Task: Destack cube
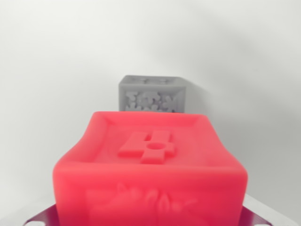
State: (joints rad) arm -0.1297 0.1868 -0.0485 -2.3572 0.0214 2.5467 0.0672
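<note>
You're seeing the red cube (pixel 150 169) sitting square, embossed top facing up; grey cube (pixel 151 94) behind; gripper's grasp unclear.

Counted two cubes in all: one red cube (pixel 150 169), close to the camera, and one grey cube (pixel 151 94), farther back. Counted two gripper fingers at the red one's lower sides.

Red cube (pixel 150 174) bottom cropped; grey cube (pixel 152 94) base hidden.
</note>
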